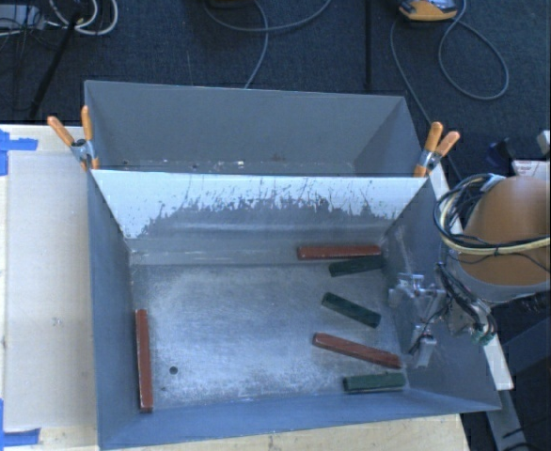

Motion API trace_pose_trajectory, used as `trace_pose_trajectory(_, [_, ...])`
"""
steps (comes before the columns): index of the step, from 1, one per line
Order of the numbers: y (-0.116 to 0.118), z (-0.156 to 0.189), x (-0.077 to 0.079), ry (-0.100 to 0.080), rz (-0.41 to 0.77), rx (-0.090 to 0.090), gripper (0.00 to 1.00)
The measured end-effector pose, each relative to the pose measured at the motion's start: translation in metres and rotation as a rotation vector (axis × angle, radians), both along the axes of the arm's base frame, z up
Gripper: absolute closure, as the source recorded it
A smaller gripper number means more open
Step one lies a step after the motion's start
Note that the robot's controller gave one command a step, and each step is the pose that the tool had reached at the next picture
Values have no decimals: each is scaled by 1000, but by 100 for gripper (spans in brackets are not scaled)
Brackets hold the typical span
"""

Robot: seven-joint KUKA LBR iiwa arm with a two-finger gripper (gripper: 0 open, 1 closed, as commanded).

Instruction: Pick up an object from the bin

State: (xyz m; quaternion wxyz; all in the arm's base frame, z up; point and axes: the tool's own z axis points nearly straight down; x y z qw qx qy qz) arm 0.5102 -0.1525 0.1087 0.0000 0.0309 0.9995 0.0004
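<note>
No pick is made yet: the gripper (423, 338) hangs low by the right wall of the bin (257, 139), beside one end of a flat red-brown bar (355, 349), apparently empty, though whether it is released or clenched cannot be told. Matte dark green bars (351, 309) lie nearby on the scuffed grey metal floor.

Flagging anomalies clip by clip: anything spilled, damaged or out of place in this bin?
Nothing serious. One long reddish-brown bar lies alone along the left wall of the grey metal bin, apart from the other brown and dark green bars near the gripper.
</note>
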Motion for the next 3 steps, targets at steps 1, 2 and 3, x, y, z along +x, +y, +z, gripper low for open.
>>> trace_pose_trajectory(1, [49,-40,-25,0,37,0,0])
trace_pose_trajectory(2, [48,-36,-23,-4,34,0,100])
trace_pose_trajectory(3, [61,-15,-8,-3,32,0,100])
